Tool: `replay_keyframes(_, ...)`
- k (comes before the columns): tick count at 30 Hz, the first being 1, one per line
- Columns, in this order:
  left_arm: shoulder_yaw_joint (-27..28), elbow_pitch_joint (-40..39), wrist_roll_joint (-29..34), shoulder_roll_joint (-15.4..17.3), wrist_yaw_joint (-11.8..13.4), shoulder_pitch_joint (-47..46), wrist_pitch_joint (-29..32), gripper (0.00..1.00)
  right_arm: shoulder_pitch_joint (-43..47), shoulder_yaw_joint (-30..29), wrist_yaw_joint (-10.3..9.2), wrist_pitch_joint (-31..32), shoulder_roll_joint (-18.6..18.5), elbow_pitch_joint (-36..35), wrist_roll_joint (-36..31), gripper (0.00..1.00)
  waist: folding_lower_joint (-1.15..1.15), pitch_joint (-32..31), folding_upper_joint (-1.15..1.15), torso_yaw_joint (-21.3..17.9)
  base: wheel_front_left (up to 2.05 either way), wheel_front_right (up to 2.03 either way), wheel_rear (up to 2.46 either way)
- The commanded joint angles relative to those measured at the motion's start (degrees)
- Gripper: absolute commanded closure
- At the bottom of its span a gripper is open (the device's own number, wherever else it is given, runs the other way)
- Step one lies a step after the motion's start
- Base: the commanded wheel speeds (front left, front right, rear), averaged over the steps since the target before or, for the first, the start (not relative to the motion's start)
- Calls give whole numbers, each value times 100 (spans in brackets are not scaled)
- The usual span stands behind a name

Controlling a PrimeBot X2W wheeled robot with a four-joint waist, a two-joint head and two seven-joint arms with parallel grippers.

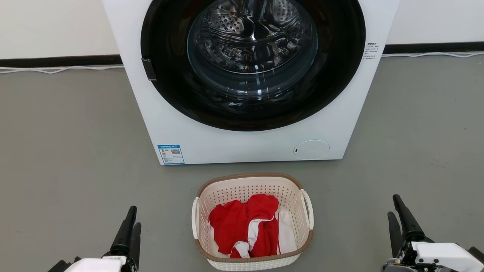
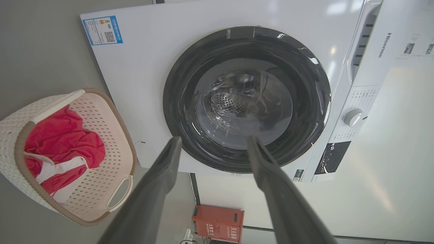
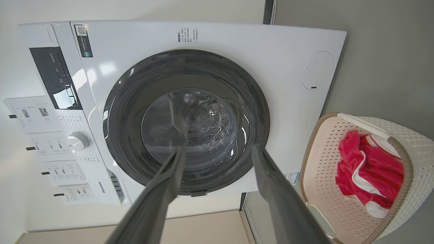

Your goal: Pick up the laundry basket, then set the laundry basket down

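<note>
Head view: one laundry basket point(image 1: 247, 187), cream perforated plastic, rounded-rectangular, brown woven-look rim, two white handles point(image 1: 308, 207), on the grey floor point(image 1: 68, 151) between the left gripper point(image 1: 134, 216) and right gripper point(image 1: 393, 205), well apart from both. Inside, one crumpled red-and-white garment point(image 1: 242, 223). Beyond the fingertips, one white washing machine point(image 1: 245, 147) with a round, dark, glossy door point(image 1: 340, 75).

Left wrist view: two dark fingers point(image 2: 159, 189) spread, grasping nothing; basket left of them, one red box point(image 2: 218, 223) between them.

Right wrist view: fingers likewise released, empty; basket right of them.
</note>
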Motion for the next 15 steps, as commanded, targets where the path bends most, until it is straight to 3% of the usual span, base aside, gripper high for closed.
replay_keyframes(1,3,-166,76,40,-17,-155,-37,0,-118,35,11,-70,-47,-205,-92,0,-2,0,-1,-1,0,0,0)
replay_keyframes(15,-52,-257,1070,50,94,-143,-289,0,-105,46,16,-322,-54,-379,-1556,0,-2,4,-1,-5,0,0,0)
